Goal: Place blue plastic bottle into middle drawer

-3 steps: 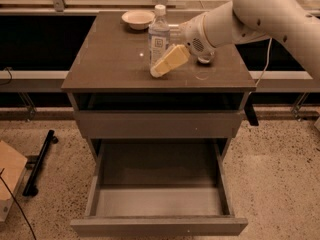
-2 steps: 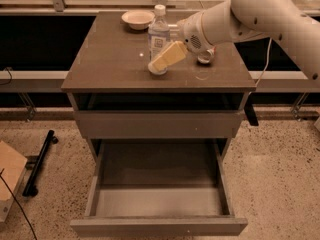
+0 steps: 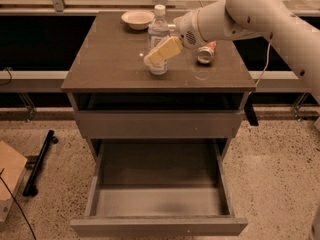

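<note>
A: Reaching in from the right over the tabletop (image 3: pixel 110 59): gripper (image 3: pixel 157 58), right at the blue plastic bottle (image 3: pixel 158 31).
B: Jaws clamped or loose?
A: Fully open. Bottle upright on the tabletop, bowl (image 3: pixel 138 19) just behind, red can (image 3: pixel 206 53) lying on its side to the right.
B: And the middle drawer (image 3: pixel 159 199)?
A: Pulled wide open below, well apart from the bottle
</note>
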